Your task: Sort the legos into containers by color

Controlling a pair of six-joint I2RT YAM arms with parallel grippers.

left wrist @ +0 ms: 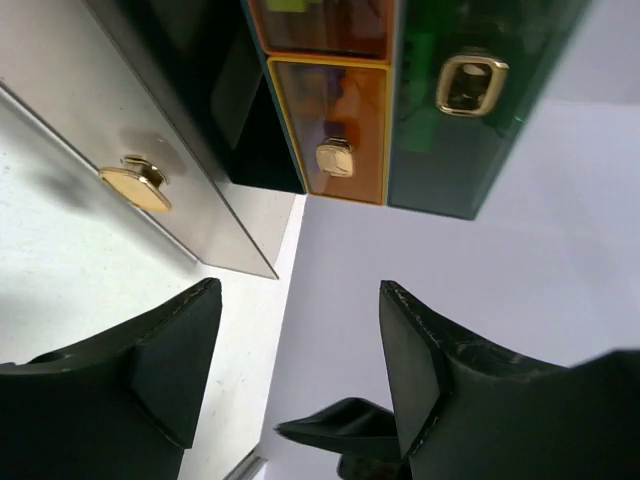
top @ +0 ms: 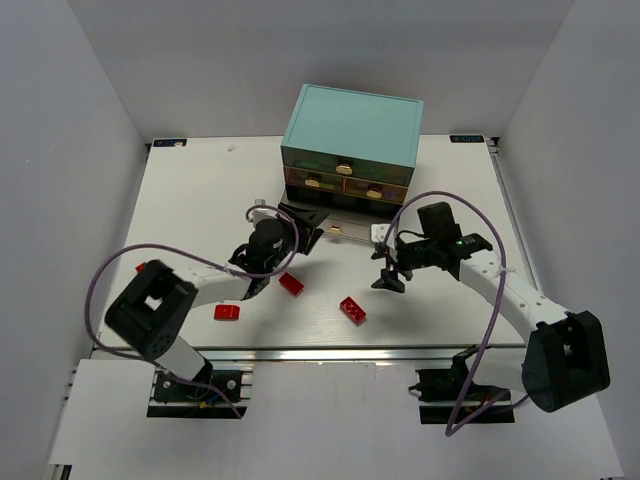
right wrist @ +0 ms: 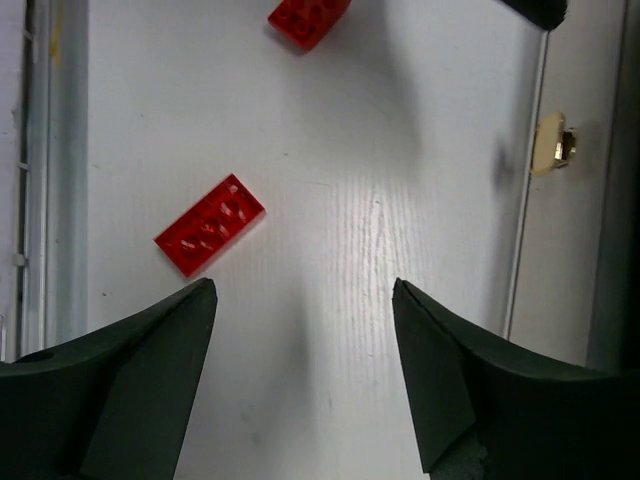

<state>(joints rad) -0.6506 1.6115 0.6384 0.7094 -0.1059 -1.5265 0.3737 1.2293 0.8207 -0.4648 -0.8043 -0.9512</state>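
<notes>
A red lego (right wrist: 210, 225) lies flat on the table (right wrist: 350, 150), long axis diagonal (studs up), near the right gripper (right wrist: 305, 370), which points down, fingers spread, empty; left gripper (left wrist: 300, 370), likewise released, faces the drawers (left wrist: 330, 110).

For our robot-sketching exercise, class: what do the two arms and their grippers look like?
The left arm and right arm have black joints and white links. A purple cable loops along each. The left gripper and right gripper have two black wedge-shaped fingers each.
</notes>
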